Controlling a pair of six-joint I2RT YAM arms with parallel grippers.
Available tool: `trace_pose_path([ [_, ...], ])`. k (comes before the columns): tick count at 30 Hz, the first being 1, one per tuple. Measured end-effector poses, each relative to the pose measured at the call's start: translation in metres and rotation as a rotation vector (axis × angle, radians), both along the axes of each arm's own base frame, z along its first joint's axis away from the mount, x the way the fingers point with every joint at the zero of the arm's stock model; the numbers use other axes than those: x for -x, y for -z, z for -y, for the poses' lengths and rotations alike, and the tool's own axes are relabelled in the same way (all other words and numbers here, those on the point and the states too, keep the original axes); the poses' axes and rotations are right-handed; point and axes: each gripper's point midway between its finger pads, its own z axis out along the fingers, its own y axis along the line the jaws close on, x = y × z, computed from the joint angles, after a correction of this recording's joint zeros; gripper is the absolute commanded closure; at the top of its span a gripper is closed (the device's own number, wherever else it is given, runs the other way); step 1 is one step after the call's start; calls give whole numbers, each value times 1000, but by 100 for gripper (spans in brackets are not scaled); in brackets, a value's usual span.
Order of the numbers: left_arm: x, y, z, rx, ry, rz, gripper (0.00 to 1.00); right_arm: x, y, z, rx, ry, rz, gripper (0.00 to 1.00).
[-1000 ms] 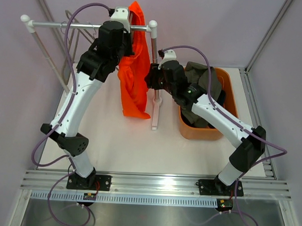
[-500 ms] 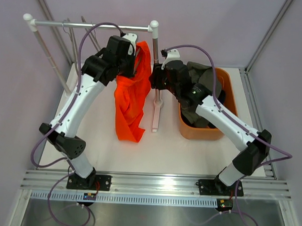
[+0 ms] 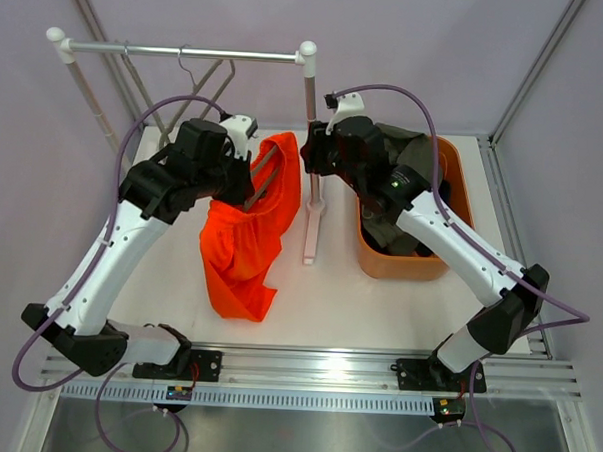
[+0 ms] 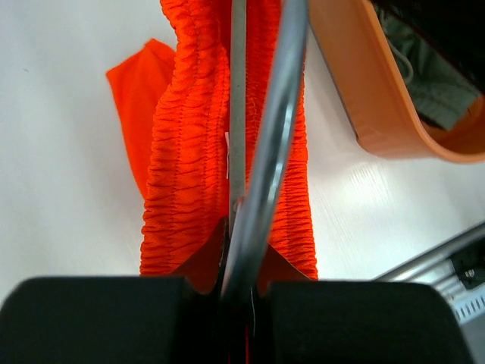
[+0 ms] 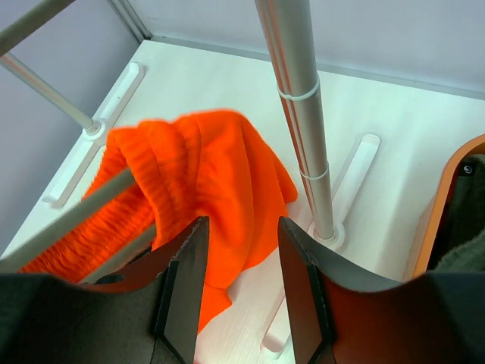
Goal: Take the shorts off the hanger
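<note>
Around: post (image 3: 308,96) mid-frame; bin (image 3: 466,208) at right, olive shorts (image 3: 403,142) inside.
Left gripper (image 4: 242,284): clamped tight on hanger (image 4: 273,129) carrying orange shorts (image 3: 240,253).
Right gripper (image 5: 241,250): half open, empty, beside post.

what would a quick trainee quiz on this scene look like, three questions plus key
1. True or false: the right hand is shut on the orange shorts.
2. What does the left hand grip? A the hanger; B the rack post; C the table edge.
3. What colour are the shorts showing on top in the bin?
Key: 1 false, it is open. 2 A. 3 they are the olive-grey shorts.
</note>
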Motion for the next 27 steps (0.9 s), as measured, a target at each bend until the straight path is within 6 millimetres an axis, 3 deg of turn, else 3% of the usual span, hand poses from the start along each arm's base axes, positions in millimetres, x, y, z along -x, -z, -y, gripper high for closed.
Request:
trace_pose_path([
  [5,20,19,4,0,63,-45,100,11,5,-9,15,-27,-16,49],
  [10,28,34,5,-4,88,-79,100,48,12,-41,37,-122,-36,50],
  [14,31,33,6,5,100,-75,100,68,20,-55,47,-163,-59,50],
  [19,35,27,7,22,118,-59,100,65,38,-46,88,-111,-92,51],
  [27,46,19,9,57,154,-43,100,53,43,-33,140,-23,-74,52],
])
